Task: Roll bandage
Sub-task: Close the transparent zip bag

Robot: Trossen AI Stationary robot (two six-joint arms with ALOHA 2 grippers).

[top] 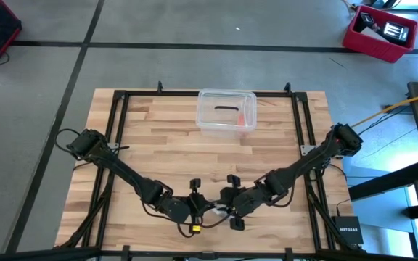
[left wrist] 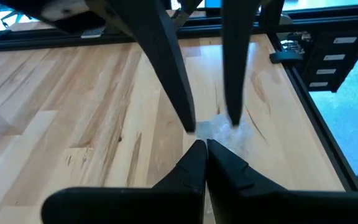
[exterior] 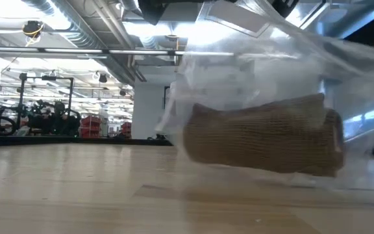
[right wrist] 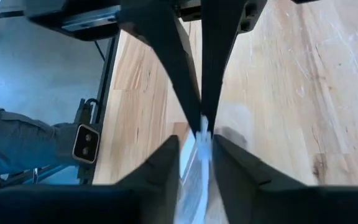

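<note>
1. Bandage (exterior: 265,135): a brown woven roll lying on its side inside a clear plastic bag (exterior: 252,58), seen close up in the low view. The bag is lifted by its top edge, and the roll appears to hang just above the table (top: 158,152).
2. Left gripper (top: 194,205): at the near middle of the table, facing the right gripper. In the left wrist view its fingertips (left wrist: 199,149) are pressed together, with crinkled clear plastic right at their tips; a pinch on the bag's edge looks likely but cannot be confirmed.
3. Right gripper (top: 228,205): just beside the left one at the near middle. In the right wrist view its fingers (right wrist: 166,155) stand slightly apart with a strip of clear plastic between them; whether they grip it cannot be told.
4. Clear plastic box (top: 227,112): at the far middle of the table, well apart from both grippers, holding a small dark item and something reddish.
</note>
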